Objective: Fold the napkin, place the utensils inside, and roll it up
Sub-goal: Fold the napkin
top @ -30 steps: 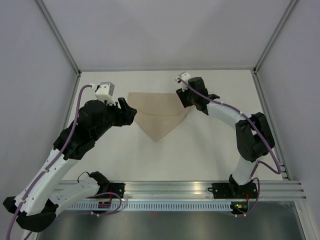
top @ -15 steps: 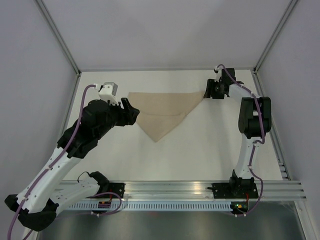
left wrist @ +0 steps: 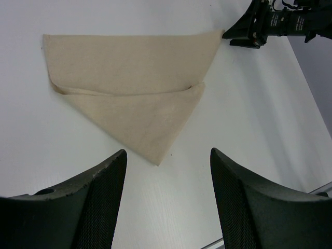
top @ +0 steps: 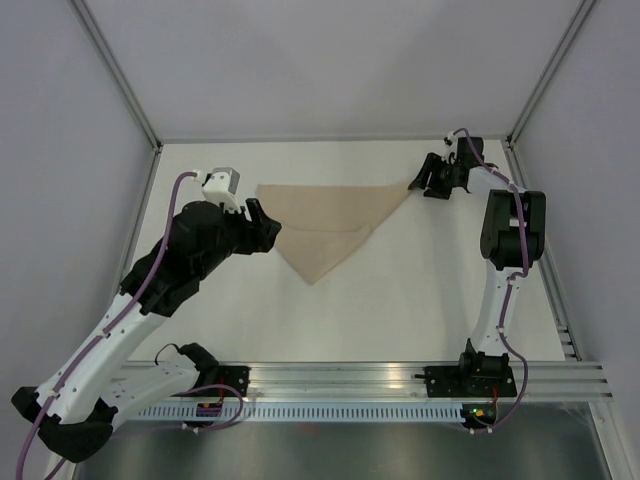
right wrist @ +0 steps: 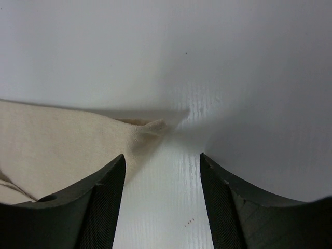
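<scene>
The napkin (top: pixel 325 222) lies flat on the white table (top: pixel 410 295), a little above the middle of the top view. It is folded into a triangle with its long straight edge toward the top of the frame and its point toward the bottom. A smaller folded layer shows as a crease line across its lower half. The left tool (top: pixel 268 226) sits just beside the napkin's left corner in the top view. Its jaws are spread wide with nothing between them. In the left wrist view the left tool (left wrist: pixel 166 197) has its two dark fingers (left wrist: pixel 104 199) at the bottom of the frame. There the napkin (left wrist: pixel 129 85) fills the upper middle, well clear of the fingertips. The right tool (top: pixel 424 184) is at the upper right of the top view, right at the napkin's right-hand corner. In the right wrist view the right tool (right wrist: pixel 162 194) has its jaws parted and clasps nothing. The napkin (right wrist: pixel 67 150) comes in from the left of that frame. Its slightly lifted corner tip lies on the table (right wrist: pixel 223 67) just ahead of the left finger.
</scene>
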